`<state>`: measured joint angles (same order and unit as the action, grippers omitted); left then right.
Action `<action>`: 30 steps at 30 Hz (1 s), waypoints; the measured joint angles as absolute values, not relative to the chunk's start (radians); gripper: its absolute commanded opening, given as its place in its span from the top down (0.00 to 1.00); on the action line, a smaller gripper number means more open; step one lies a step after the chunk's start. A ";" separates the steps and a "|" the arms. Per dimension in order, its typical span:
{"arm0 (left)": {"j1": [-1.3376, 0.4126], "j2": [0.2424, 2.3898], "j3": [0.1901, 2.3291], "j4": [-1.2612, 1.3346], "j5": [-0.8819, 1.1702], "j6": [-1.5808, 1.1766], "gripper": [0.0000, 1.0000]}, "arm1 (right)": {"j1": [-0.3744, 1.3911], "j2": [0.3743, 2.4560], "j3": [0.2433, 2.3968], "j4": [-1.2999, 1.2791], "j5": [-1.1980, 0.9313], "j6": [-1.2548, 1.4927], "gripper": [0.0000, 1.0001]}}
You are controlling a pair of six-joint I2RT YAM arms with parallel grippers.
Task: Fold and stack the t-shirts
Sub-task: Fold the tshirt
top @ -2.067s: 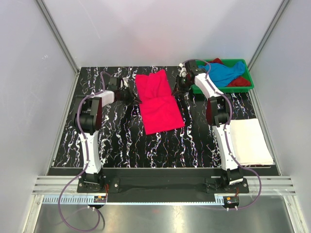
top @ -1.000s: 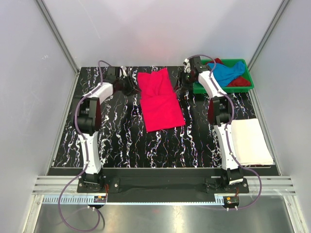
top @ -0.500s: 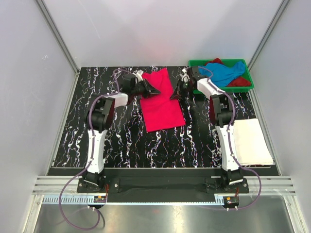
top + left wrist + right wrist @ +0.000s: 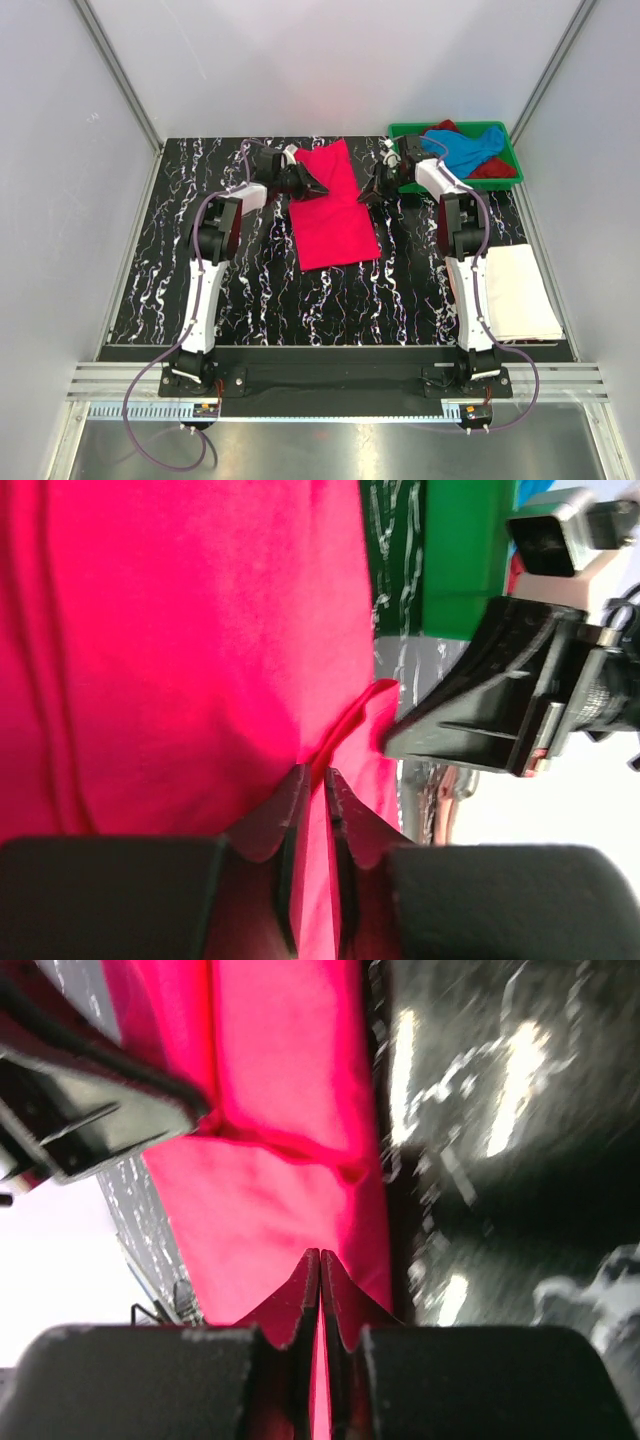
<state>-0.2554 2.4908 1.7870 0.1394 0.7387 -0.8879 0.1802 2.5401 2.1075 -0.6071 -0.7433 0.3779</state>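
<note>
A hot pink t-shirt [image 4: 335,225] lies lengthwise in the middle of the black marbled table. My left gripper [image 4: 322,189] is over its upper left part, shut on a pinch of pink cloth [image 4: 180,630] that runs between the jaws [image 4: 313,776]. My right gripper [image 4: 363,196] is at the shirt's right edge, its jaws [image 4: 320,1257] shut on the pink cloth [image 4: 270,1050]. The two grippers face each other closely across the shirt. A sky blue t-shirt [image 4: 465,150] and a dark red one [image 4: 495,168] lie bunched in the tray. A folded white t-shirt [image 4: 515,290] lies at the right.
The green plastic tray [image 4: 480,183] stands at the back right corner, just behind the right gripper, and its wall shows in the left wrist view [image 4: 465,550]. Grey walls enclose the table on three sides.
Both grippers closed on the pink shirt's side edges and the left one moved inward over the shirt, so the grippers now stand nearer each other than a second ago.
</note>
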 measured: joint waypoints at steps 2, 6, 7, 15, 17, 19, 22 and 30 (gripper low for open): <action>-0.253 2.491 1.796 0.098 0.738 -0.867 0.78 | 0.183 2.522 2.107 -0.634 -0.743 0.376 0.91; -0.250 2.474 1.794 0.035 0.737 -0.834 0.76 | 0.195 2.447 2.067 -0.639 -0.747 0.372 0.91; -0.249 2.458 1.784 0.019 0.735 -0.825 0.76 | 0.198 2.429 2.056 -0.640 -0.749 0.371 0.90; -0.265 2.000 1.547 -0.223 0.542 -0.611 0.54 | 0.214 2.281 1.846 -0.682 -0.676 0.294 0.34; -0.282 1.831 1.444 -0.268 0.465 -0.586 0.51 | 0.214 2.215 1.749 -0.706 -0.627 0.287 0.33; -0.310 1.658 1.322 -0.285 0.382 -0.588 0.51 | 0.214 2.149 1.670 -0.722 -0.583 0.289 0.33; -0.365 1.471 1.130 -0.297 0.281 -0.654 0.51 | 0.214 2.023 1.533 -0.701 -0.515 0.322 0.34; -0.500 1.375 0.680 -0.275 0.133 -1.041 0.48 | 0.214 1.796 1.172 -0.593 -0.425 0.479 0.38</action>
<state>-0.4999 1.3754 0.6800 -0.2752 0.1333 -1.0409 0.2142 1.7962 1.1721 -0.5926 -0.4252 0.4786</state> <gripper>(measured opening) 0.505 0.636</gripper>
